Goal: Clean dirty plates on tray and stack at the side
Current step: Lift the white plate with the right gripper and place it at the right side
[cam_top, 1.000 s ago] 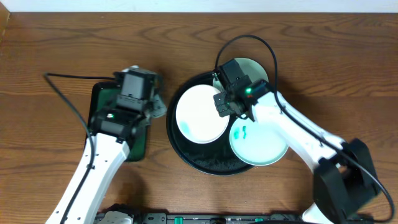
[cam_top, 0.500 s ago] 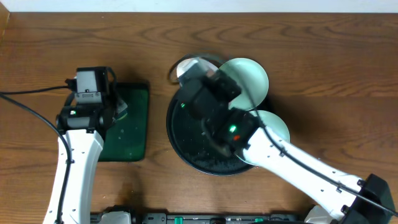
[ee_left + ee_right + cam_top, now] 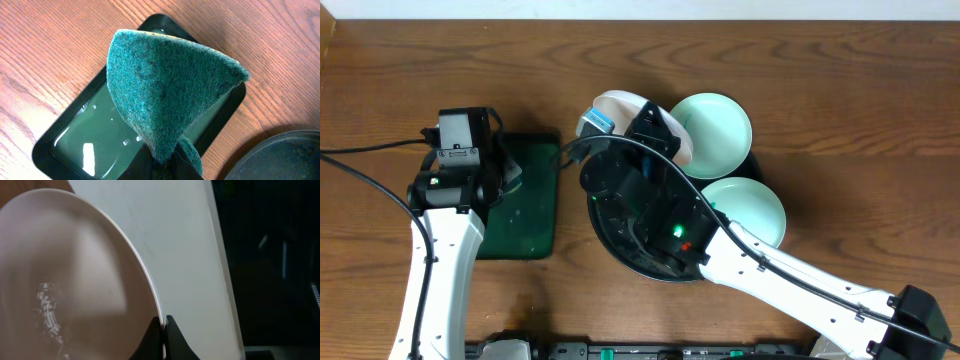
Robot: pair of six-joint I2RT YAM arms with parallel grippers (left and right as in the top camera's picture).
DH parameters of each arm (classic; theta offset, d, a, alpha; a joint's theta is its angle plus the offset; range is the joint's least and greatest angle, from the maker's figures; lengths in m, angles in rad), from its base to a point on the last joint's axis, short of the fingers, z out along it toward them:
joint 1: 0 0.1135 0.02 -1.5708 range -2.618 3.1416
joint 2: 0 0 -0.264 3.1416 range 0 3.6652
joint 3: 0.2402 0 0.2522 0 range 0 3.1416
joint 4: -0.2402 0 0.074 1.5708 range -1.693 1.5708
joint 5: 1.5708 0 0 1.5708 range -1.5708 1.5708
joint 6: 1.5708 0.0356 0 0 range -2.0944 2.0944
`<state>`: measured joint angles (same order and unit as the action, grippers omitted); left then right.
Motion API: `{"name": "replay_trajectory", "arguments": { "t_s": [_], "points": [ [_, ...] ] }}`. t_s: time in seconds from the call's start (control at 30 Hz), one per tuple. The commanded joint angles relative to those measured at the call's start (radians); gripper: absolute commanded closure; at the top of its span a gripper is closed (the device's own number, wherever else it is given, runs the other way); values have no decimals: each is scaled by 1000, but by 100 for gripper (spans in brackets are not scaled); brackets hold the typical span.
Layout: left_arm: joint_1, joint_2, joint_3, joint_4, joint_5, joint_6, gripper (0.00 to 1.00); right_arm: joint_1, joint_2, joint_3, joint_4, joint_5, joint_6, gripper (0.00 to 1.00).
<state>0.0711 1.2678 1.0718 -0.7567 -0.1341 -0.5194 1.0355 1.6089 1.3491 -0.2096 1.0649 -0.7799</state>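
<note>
My right gripper (image 3: 655,135) is shut on the rim of a white plate (image 3: 620,105) and holds it tilted on edge above the back left of the round black tray (image 3: 610,238). In the right wrist view the fingers (image 3: 163,326) pinch the plate's edge (image 3: 185,255). Two pale mint plates lie at the tray's right side, one at the back (image 3: 712,120) and one nearer the front (image 3: 748,208). My left gripper (image 3: 508,178) is shut on a green sponge (image 3: 165,95) and holds it above the rectangular dish (image 3: 65,145).
The rectangular black dish (image 3: 525,205) holds green liquid and lies left of the tray. My right arm covers most of the tray. Cables run across the table at the left. The tray's rim shows at the lower right of the left wrist view (image 3: 285,155).
My right gripper has lifted the white plate off the tray and tipped it on edge toward the back left. My left arm has moved left, with the sponge over the dish.
</note>
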Motion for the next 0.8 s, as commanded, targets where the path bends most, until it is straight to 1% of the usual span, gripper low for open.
{"name": "replay_trajectory", "arguments": {
  "t_s": [0.0, 0.07, 0.13, 0.17, 0.23, 0.3, 0.33, 0.4, 0.43, 0.53, 0.63, 0.77],
  "points": [
    [4, 4, -4, 0, -8, 14, 93, -42, -7, 18, -92, -58, 226, 99],
    [4, 4, -4, -2, -8, 14, 92, -115, -7, 18, -223, -261, 462, 99],
    [4, 4, -4, -2, -8, 14, 93, -223, -7, 18, -312, -569, 629, 99],
    [4, 4, -4, -2, -8, 14, 93, -299, -7, 18, -340, -768, 690, 99],
    [4, 4, -4, -2, -8, 14, 93, -437, -7, 18, -357, -1064, 769, 99],
    [4, 4, -4, -2, -8, 14, 93, -577, -7, 18, -360, -1233, 867, 99],
    [4, 4, -4, -2, -8, 14, 93, -659, -7, 18, -364, -1285, 921, 99],
    [4, 4, -4, -3, -8, 14, 93, -801, -6, 18, -380, -1347, 979, 99],
    [4, 4, -4, -2, -8, 14, 93, -903, -2, 17, -395, -1374, 986, 99],
    [4, 4, -4, -2, -8, 14, 93, -1082, 11, 6, -417, -1388, 984, 99],
    [4, 4, -4, -2, -8, 14, 93, -1217, 34, -15, -408, -1387, 930, 99],
    [4, 4, -4, -2, -8, 14, 93, -1326, 90, -18, -382, -1387, 895, 99]
  ]
}}
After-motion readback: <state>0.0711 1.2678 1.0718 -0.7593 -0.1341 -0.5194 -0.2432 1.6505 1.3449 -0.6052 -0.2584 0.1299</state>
